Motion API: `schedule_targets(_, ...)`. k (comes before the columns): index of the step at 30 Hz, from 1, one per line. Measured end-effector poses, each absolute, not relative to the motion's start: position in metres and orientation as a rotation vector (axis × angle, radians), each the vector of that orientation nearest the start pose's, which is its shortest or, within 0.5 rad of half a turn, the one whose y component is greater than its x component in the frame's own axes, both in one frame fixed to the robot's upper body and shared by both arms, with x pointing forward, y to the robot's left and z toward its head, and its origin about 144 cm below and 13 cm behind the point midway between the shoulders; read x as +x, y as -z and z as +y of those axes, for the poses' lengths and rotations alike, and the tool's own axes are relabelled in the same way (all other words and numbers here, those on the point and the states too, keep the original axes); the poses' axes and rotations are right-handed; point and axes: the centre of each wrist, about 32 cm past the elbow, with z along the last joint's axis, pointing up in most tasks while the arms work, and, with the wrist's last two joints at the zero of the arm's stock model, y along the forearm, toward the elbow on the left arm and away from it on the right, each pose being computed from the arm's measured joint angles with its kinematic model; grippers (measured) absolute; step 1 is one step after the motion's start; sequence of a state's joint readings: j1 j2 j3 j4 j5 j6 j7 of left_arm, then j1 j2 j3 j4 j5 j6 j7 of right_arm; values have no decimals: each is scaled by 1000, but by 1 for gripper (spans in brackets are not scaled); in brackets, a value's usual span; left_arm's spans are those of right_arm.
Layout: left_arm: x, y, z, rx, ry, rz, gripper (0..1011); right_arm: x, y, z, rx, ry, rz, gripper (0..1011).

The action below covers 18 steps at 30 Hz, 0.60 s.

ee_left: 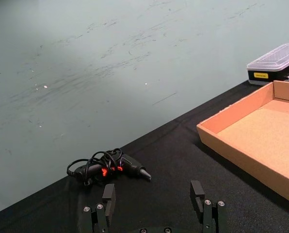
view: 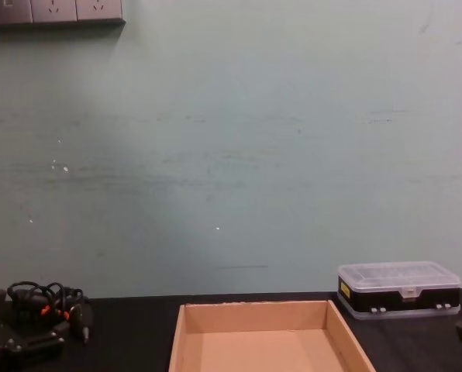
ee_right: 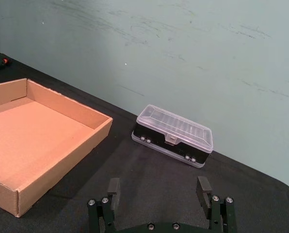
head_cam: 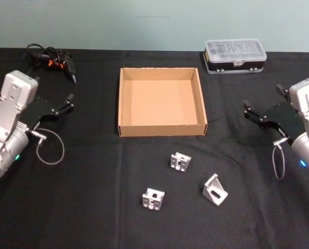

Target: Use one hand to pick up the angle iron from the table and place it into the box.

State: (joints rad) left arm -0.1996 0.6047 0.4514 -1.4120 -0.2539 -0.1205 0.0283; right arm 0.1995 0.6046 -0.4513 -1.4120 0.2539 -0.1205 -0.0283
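Observation:
Three silver angle irons lie on the black table point(head_cam: 92, 181) in front of the box: one nearest the box point(head_cam: 180, 161), one at the front point(head_cam: 153, 198) and one to the right point(head_cam: 214, 190). The tan cardboard box point(head_cam: 162, 98) sits at the table's middle with nothing in it; it also shows in the wrist views point(ee_left: 261, 141) point(ee_right: 33, 136). My left gripper point(head_cam: 68, 103) point(ee_left: 153, 194) hovers open left of the box. My right gripper point(head_cam: 262, 98) point(ee_right: 158, 187) hovers open right of the box. Both are well away from the angle irons.
A black tool with looped cables and orange marks point(head_cam: 53, 58) point(ee_left: 108, 165) lies at the back left. A black case with a clear lid point(head_cam: 235, 56) point(ee_right: 173, 136) stands at the back right. A pale wall rises behind the table's far edge.

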Motion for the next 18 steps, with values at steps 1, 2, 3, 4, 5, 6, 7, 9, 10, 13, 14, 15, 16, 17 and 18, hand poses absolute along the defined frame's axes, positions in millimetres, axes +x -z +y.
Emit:
schedule_targets(1, 489, -1140, 310, 304, -1248, -285, 1011, 489, -1140, -310, -304, 1248, -285, 1004)
schedule_targets(2, 489, -1140, 310, 304, -1248, -285, 1011, 489, -1140, -310, -304, 1248, -285, 1004)
schedule_targets(3, 489, -1140, 310, 304, -1248, -285, 1011, 489, -1140, -310, -304, 1248, -285, 1004)
schedule_targets(4, 489, -1140, 310, 305, -1248, -285, 1011, 489, -1140, -310, -304, 1248, -285, 1004)
schedule_targets(5, 489, -1140, 310, 304, -1248, -285, 1011, 489, -1140, -310, -304, 1248, -285, 1004)
schedule_targets(6, 489, -1140, 310, 304, -1248, -285, 1011, 489, -1140, -310, -304, 1248, -285, 1004)
schedule_targets(7, 489, -1140, 310, 304, -1248, -285, 1011, 489, -1140, -310, -304, 1248, -285, 1004)
schedule_targets(9, 489, -1140, 310, 304, -1248, -285, 1011, 489, -1140, -310, -304, 1248, -285, 1004)
schedule_targets(10, 489, -1140, 310, 305, -1248, -285, 1011, 489, -1140, -310, -304, 1248, -285, 1004)
schedule_targets(13, 489, -1140, 310, 304, -1248, -285, 1011, 489, -1140, -310, -304, 1248, -285, 1004)
schedule_targets(14, 489, -1140, 310, 304, -1248, -285, 1011, 489, -1140, -310, -304, 1248, -285, 1004)
schedule_targets(15, 489, -1140, 310, 304, -1248, -285, 1011, 489, -1140, -310, -304, 1248, -285, 1004)
schedule_targets(16, 489, -1140, 310, 304, -1248, -285, 1011, 489, -1140, -310, -304, 1248, -285, 1004)
schedule_targets(17, 489, -1140, 310, 304, -1248, -285, 1011, 489, -1140, -310, -304, 1248, -285, 1004)
schedule_targets(18, 489, -1140, 310, 304, -1248, -285, 1011, 489, -1140, -310, -305, 1248, -285, 1004)
